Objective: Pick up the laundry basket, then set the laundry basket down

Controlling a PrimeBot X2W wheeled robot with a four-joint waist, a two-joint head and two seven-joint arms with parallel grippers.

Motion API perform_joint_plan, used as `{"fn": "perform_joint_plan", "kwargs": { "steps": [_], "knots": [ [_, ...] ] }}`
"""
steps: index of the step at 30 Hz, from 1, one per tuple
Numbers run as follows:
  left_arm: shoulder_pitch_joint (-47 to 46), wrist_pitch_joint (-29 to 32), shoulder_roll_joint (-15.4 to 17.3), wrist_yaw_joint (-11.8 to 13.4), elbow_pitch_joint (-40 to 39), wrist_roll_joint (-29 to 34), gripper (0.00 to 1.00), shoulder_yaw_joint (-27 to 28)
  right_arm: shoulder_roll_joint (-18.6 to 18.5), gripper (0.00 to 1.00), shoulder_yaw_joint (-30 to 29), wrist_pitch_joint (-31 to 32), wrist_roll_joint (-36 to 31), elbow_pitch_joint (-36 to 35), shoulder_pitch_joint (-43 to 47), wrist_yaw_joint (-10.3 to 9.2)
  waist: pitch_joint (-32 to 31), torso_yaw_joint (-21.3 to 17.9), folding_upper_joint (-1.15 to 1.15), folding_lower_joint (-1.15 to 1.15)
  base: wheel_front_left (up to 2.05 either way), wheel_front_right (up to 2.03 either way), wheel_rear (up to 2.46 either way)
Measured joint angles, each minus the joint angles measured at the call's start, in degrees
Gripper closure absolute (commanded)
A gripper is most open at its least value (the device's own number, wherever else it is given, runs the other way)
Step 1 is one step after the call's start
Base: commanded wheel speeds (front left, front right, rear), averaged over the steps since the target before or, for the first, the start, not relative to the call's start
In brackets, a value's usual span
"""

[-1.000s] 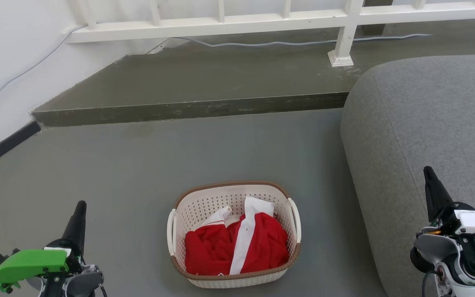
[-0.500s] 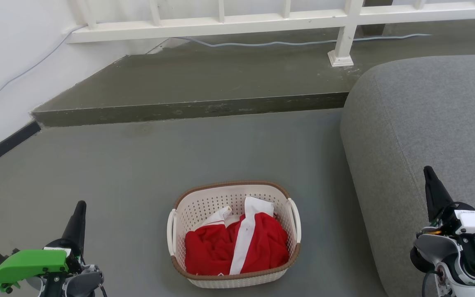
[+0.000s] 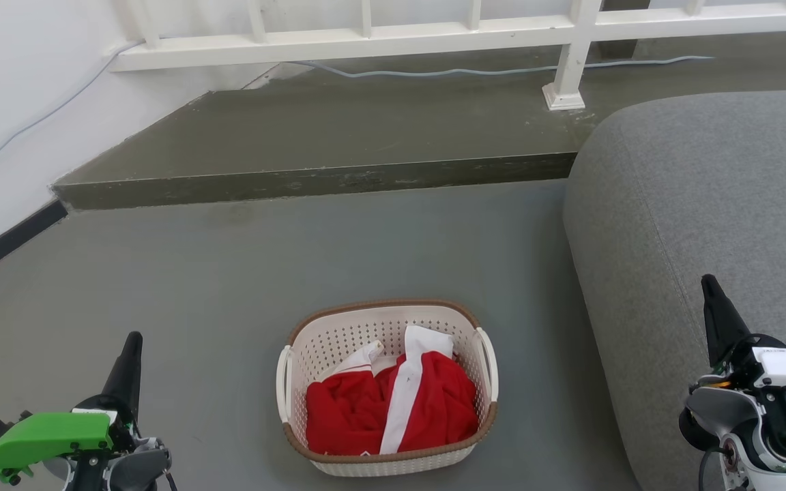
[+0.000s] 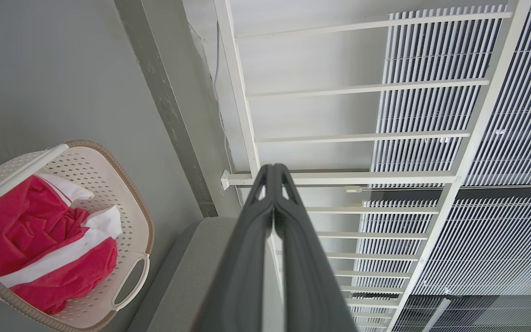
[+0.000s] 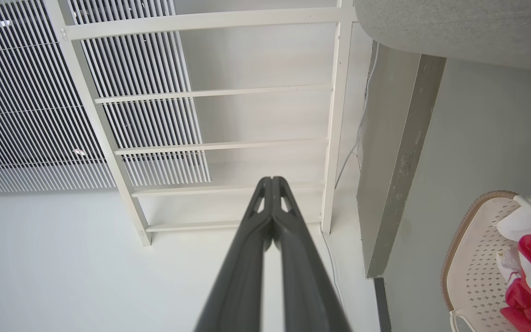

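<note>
Left gripper (image 3: 132, 344) hung over the floor (image 3: 229, 286), fingers pressed together, nothing held. Laundry basket (image 3: 338, 341) stood upright on the floor between the two grippers, well apart from both, near the sofa (image 3: 707, 191), with a red-and-white garment (image 3: 366, 409) inside. Right gripper (image 3: 709, 283) was likewise closed and empty. The scene fit either a basket awaiting its lift or one already set down; undecidable.

Cream perforated laundry basket (image 3: 387, 389) upright on floor, brown rim.
</note>
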Motion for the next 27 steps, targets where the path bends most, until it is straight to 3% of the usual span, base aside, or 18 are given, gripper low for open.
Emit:
{"fn": "perform_joint_plan", "kwargs": {
  "steps": [27],
  "knots": [
    [0.0, 0.0, 0.0, 0.0, 0.0, 0.0, 1.0, 0.1, 0.0, 1.0, -0.1, 0.0, 0.0, 0.0, 0.0, 0.0, 0.0, 0.0, 0.0, 0.0, 0.0, 0.0, 0.0]
  ]
}}
